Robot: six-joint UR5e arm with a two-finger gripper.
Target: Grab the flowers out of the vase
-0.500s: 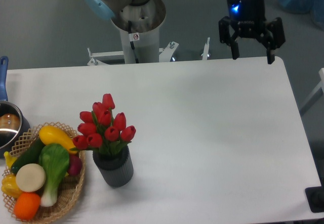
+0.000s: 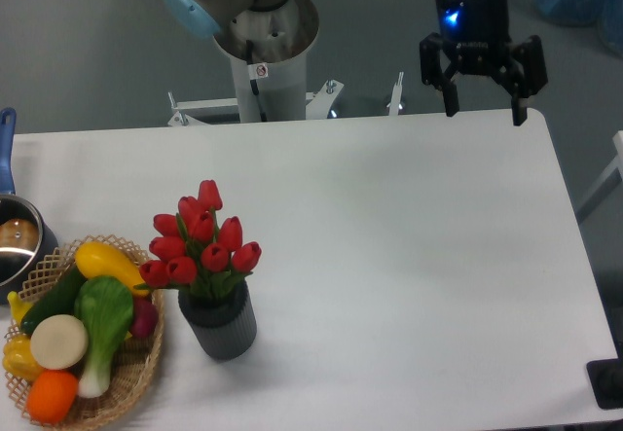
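The pincer (image 2: pixel 484 110) hangs at the far right corner of the table (image 2: pixel 409 256), its two black fingers (image 2: pixel 450 100) spread wide apart with nothing between them. A blue light glows on the body above the fingers. It is well apart from everything on the table.

The flowers (image 2: pixel 200 246) stand in the vase (image 2: pixel 219 322) near the front edge, toward the left end. The red buds and green leaves spread wider than the vase mouth, and the stems go down inside it. The vase stands upright on the table, dark grey with ribbed sides.

Just beside the vase, at the front left corner, sits a wicker basket (image 2: pixel 136 377) holding toy vegetables (image 2: pixel 83 324): yellow, green, white and orange pieces among them. Behind the basket, at the left edge, a metal pot (image 2: pixel 15 246) with a blue handle is partly cut off by the frame.

Beyond the far edge stands the arm's base (image 2: pixel 263 52).
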